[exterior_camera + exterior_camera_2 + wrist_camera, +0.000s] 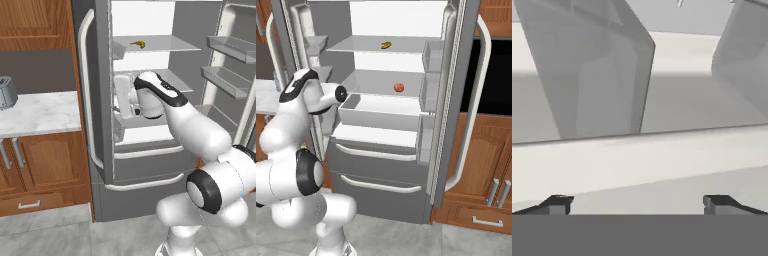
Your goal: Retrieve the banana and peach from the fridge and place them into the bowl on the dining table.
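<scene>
Neither fruit is fetched yet: the banana (386,45) lies on the fridge's (456,100) upper shelf, the peach (399,87) on the shelf below, and the gripper (637,202), spread wide and empty, is inside.

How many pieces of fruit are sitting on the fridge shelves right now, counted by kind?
banana: 1, on the upper shelf
peach: 1, on the shelf below
Total: 2
</scene>
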